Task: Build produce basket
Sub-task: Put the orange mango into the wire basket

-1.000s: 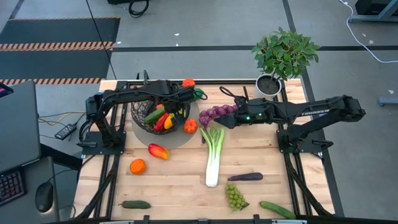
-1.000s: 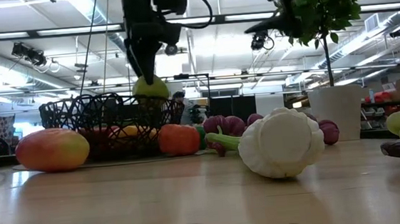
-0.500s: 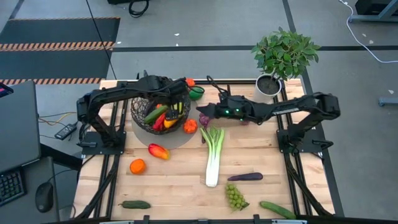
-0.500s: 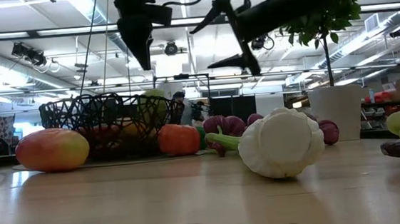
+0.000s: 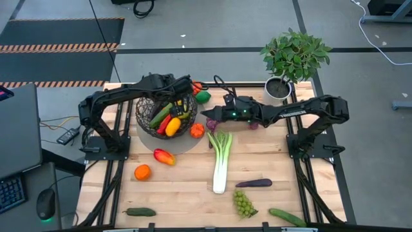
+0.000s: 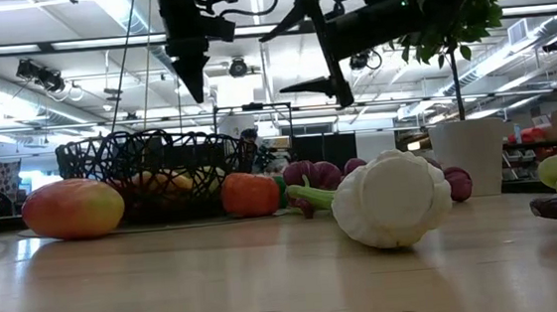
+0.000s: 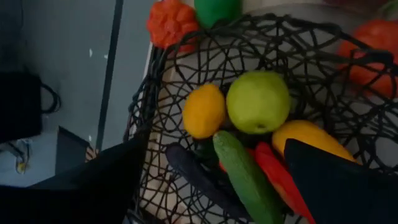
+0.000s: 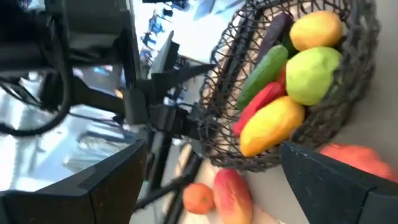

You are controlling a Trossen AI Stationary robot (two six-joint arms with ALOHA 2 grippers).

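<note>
Above the basket (image 5: 166, 116), left gripper (image 5: 183, 98): fingers released, empty, now raised; green apple (image 7: 258, 101), held a second ago, lies inside beside lemon (image 7: 203, 111). Right gripper (image 5: 209, 116): fingers released, moved over purple grapes (image 6: 310, 171). Leek (image 5: 221, 161) on bench (image 5: 187, 193).

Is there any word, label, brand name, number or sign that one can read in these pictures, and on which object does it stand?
None: no readable text in any view.
The basket, the produce and the white plant pot carry no visible label.
The striped floor mat shows only orange-and-black warning stripes, not words.
</note>
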